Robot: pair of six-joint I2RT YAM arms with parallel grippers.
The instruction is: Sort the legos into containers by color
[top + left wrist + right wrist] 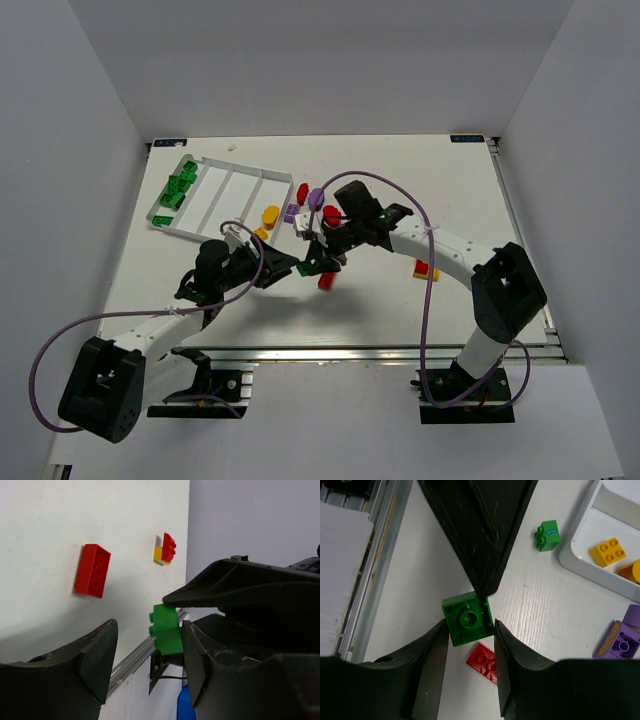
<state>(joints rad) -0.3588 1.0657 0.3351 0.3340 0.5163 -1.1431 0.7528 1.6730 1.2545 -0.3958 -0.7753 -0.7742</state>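
Note:
A green lego (467,618) hangs above the table with my right gripper (469,630) shut on its two sides, hollow underside facing the camera. My left gripper (147,640) stands open around the same green lego (166,629), which touches only its right finger (197,655). The grippers meet mid-table (310,260). The white tray of containers (240,166) lies at the back left. Green legos (178,187) fill its leftmost compartment, and a yellow lego (608,551) with an orange oval (632,572) lies in its rightmost. A red lego (486,658) lies under the grippers.
Loose on the table are purple legos (293,212), a red oval (303,190), another red piece (332,213), and a small green brick (548,535) beside the tray. A red-and-yellow pair (425,270) sits at right. The metal rail (330,352) runs along the near edge.

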